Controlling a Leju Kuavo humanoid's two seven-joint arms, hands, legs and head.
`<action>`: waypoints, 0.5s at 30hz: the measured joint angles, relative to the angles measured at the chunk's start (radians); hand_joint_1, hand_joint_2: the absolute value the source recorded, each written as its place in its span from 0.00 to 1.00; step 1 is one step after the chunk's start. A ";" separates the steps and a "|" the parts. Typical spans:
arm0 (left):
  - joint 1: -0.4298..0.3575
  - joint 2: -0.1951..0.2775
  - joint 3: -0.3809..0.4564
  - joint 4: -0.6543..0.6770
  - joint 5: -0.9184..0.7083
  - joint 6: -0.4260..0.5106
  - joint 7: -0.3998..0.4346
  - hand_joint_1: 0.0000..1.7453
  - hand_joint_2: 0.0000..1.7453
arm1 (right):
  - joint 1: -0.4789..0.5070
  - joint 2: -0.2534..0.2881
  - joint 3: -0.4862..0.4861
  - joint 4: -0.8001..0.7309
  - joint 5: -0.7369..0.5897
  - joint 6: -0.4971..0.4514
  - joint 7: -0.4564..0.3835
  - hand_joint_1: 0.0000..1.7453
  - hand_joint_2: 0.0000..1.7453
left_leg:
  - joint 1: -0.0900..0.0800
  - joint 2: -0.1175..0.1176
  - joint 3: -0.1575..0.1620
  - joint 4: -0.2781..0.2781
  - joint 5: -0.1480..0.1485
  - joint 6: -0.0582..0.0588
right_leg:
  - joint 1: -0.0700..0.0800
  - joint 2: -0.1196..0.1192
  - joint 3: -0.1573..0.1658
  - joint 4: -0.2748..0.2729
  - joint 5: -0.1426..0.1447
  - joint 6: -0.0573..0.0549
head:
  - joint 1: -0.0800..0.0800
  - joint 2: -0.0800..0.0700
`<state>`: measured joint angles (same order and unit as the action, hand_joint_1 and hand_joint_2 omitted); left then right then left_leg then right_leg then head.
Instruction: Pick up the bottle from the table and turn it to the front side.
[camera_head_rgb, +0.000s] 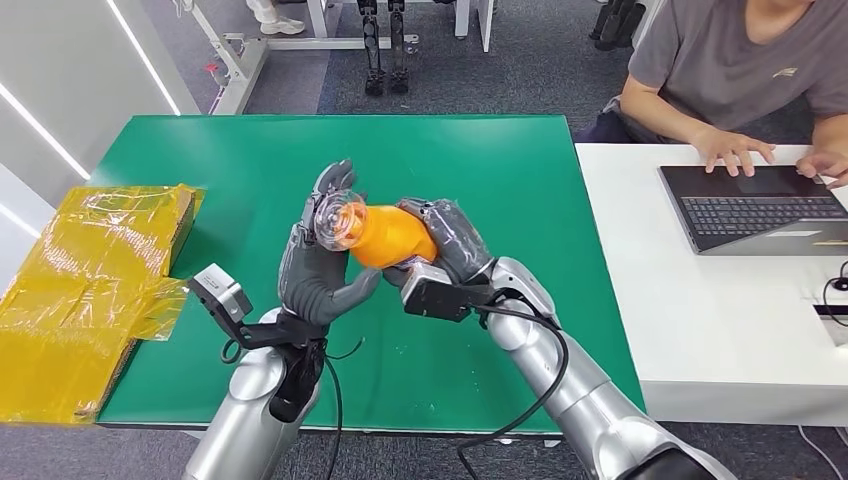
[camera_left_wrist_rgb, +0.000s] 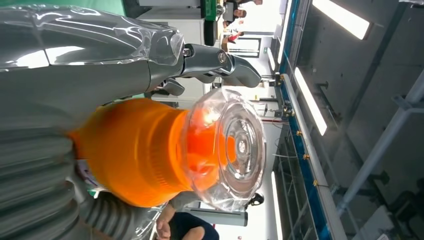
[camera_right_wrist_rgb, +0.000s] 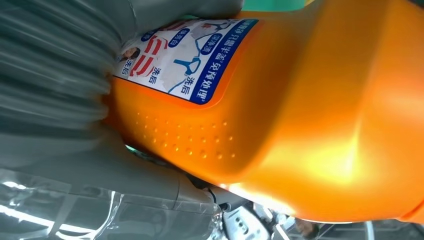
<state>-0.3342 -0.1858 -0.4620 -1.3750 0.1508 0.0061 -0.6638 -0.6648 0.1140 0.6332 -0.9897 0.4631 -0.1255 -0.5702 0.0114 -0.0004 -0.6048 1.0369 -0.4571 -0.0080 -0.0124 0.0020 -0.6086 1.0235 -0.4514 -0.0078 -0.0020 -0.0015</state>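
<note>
Above the green bench (camera_head_rgb: 500, 200), the right hand holds the orange bottle (camera_head_rgb: 385, 236) up so it can turn. Right hand (camera_head_rgb: 452, 240) fingers wrap its body; left hand (camera_head_rgb: 322, 262) fingers are open beside its clear cap (camera_head_rgb: 338, 218).

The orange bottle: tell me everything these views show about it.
The orange bottle is glossy plastic with a clear, ribbed cap over an orange neck. The right wrist view shows a white and blue printed label and a patch of raised grip dots on its body. It is held tilted, cap end up, lifted above the green table, cap toward the robot's left. The right hand grips its body, and the left hand is open beside the cap end.
</note>
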 joint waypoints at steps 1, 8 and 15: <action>-0.004 0.000 0.000 0.004 0.002 0.001 0.000 0.00 1.00 | -0.005 0.005 0.004 0.008 -0.002 0.004 -0.003 1.00 1.00 | 0.000 0.000 0.000 0.000 0.000 0.000 | 0.000 0.000 0.000 0.000 0.000 0.000 | 0.000 0.000; -0.011 0.000 0.003 0.029 0.012 0.008 -0.001 0.00 1.00 | -0.029 0.020 0.031 0.048 -0.018 0.047 -0.015 1.00 1.00 | 0.000 0.000 0.000 0.000 0.000 0.000 | 0.000 0.000 0.000 0.000 0.000 0.000 | 0.000 0.000; -0.011 0.000 0.020 0.045 0.014 0.008 -0.002 0.00 1.00 | -0.039 0.022 0.056 0.081 -0.022 0.086 -0.023 1.00 1.00 | 0.000 0.000 0.000 0.000 0.000 0.000 | 0.000 0.000 0.000 0.000 0.000 0.000 | 0.000 0.000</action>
<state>-0.3454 -0.1862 -0.4422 -1.3300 0.1644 0.0146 -0.6653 -0.7043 0.1358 0.6887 -0.9089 0.4412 -0.0392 -0.5930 0.0114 -0.0005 -0.6049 1.0370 -0.4571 -0.0080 -0.0124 0.0019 -0.6087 1.0235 -0.4515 -0.0078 -0.0019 -0.0015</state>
